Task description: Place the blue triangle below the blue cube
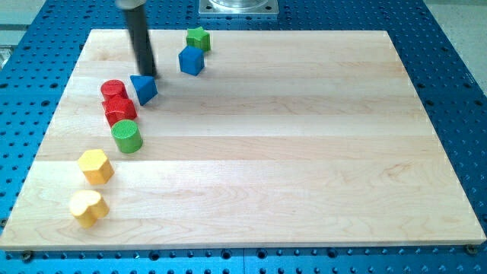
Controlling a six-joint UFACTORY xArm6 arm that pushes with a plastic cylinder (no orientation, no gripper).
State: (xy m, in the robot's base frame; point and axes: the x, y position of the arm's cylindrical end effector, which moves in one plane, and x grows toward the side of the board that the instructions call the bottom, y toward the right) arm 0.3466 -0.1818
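The blue triangle [144,88] lies near the board's upper left. The blue cube [192,60] sits up and to the right of it, a short gap apart. My dark rod comes down from the view's top left and my tip [147,75] rests just above the blue triangle's top edge, touching or nearly touching it. The cube is to the right of my tip.
A green star-shaped block [198,38] sits just above the blue cube. A red cylinder [113,90], a red block [120,109] and a green cylinder [126,136] stand in a short row close left of the triangle. Two yellow blocks [96,166] [88,207] lie lower left. The wooden board [304,152] lies on a blue perforated table.
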